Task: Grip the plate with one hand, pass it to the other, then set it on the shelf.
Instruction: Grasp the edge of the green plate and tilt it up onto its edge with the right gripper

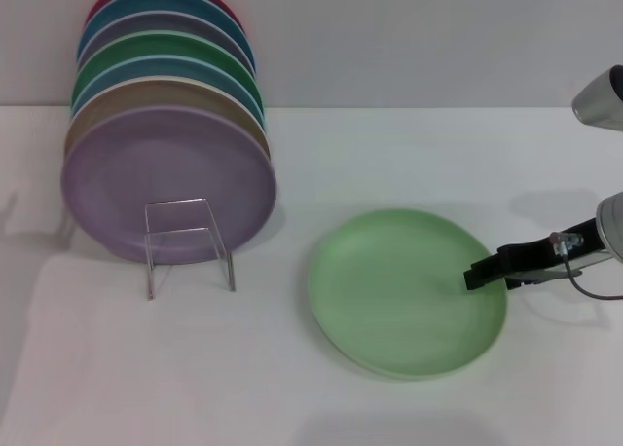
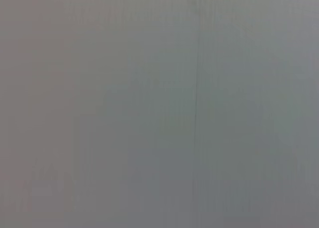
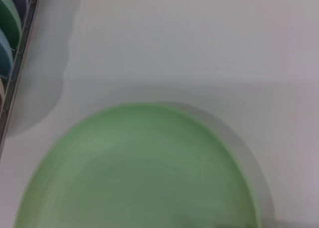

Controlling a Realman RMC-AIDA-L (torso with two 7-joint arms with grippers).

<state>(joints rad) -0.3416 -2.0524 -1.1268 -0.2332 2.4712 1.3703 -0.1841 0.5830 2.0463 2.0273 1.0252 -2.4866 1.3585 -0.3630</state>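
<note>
The pale lime-green plate lies on the white table right of centre; it fills the lower part of the right wrist view. My right gripper reaches in from the right, its black tip over the plate's right rim. The shelf, a small metal wire rack, stands at the left in front of a row of plates. My left gripper is out of view; its wrist view shows only a blank grey surface.
A row of upright coloured plates stands at the back left, with a lilac plate in front and darker green, blue and red ones behind. Their edges show in the right wrist view. Bare white table lies in front.
</note>
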